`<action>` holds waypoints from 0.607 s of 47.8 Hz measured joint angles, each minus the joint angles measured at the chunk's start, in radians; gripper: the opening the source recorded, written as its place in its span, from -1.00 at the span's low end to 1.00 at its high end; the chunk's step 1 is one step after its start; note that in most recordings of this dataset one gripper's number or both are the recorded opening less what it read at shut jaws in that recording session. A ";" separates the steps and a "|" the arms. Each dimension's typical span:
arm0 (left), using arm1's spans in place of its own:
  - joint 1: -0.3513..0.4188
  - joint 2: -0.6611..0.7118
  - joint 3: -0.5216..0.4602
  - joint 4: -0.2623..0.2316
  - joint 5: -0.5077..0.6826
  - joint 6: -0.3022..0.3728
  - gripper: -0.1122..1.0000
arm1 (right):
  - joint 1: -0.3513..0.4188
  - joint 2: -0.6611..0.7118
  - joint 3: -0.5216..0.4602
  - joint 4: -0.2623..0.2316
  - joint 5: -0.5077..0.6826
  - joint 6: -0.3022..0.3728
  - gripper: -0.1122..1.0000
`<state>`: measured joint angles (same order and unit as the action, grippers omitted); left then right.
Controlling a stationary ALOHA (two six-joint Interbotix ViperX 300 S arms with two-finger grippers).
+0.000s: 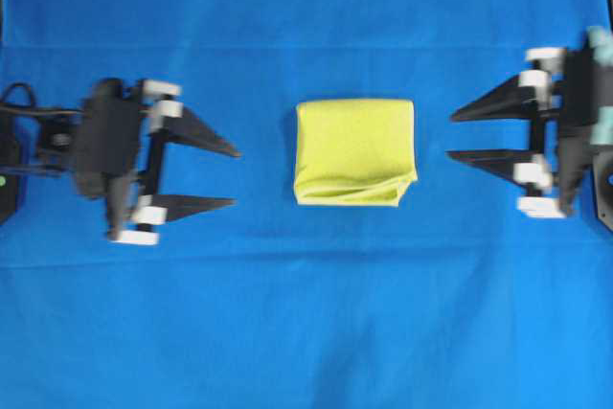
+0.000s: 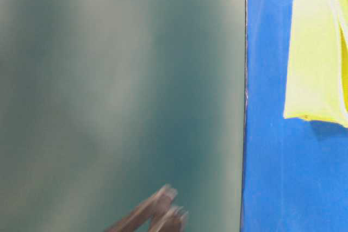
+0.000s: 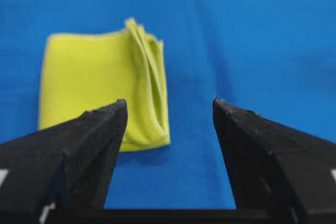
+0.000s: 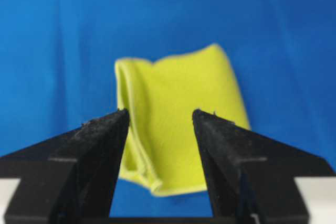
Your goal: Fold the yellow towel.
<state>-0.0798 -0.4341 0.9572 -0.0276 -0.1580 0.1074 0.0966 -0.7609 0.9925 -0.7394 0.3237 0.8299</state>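
The yellow towel (image 1: pixel 354 150) lies folded into a small thick rectangle at the middle of the blue cloth, its layered edges bunched along the near side. My left gripper (image 1: pixel 236 177) hovers to its left, open and empty, a clear gap away from the cloth. My right gripper (image 1: pixel 451 136) faces it from the right, also open and empty, tips just short of the towel's right edge. In the left wrist view the towel (image 3: pixel 94 77) sits ahead and left of the open left gripper (image 3: pixel 168 102). In the right wrist view the towel (image 4: pixel 184 87) lies straight ahead of the open right gripper (image 4: pixel 160 113).
A blue cloth (image 1: pixel 306 332) covers the whole work surface. The table-level view is mostly filled by a blurred teal surface (image 2: pixel 119 80), with the towel (image 2: pixel 315 63) at its right edge and blurred dark fingers (image 2: pixel 157 210) at the bottom.
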 measured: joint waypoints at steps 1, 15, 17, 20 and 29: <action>0.000 -0.021 0.014 0.000 -0.006 0.000 0.34 | 0.000 -0.021 0.006 -0.003 0.003 0.000 0.22; 0.034 -0.311 0.213 0.000 -0.048 -0.008 0.34 | -0.006 -0.290 0.152 -0.040 0.020 -0.002 0.22; 0.040 -0.342 0.239 0.000 -0.052 -0.009 0.34 | -0.009 -0.322 0.179 -0.041 0.018 -0.002 0.22; 0.049 -0.393 0.285 0.000 -0.060 -0.014 0.34 | -0.015 -0.356 0.212 -0.041 0.008 -0.002 0.22; 0.057 -0.522 0.391 -0.003 -0.071 -0.044 0.34 | -0.058 -0.423 0.308 -0.040 -0.075 0.000 0.22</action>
<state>-0.0230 -0.9557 1.3484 -0.0307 -0.2286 0.0629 0.0383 -1.1842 1.3008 -0.7793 0.2485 0.8299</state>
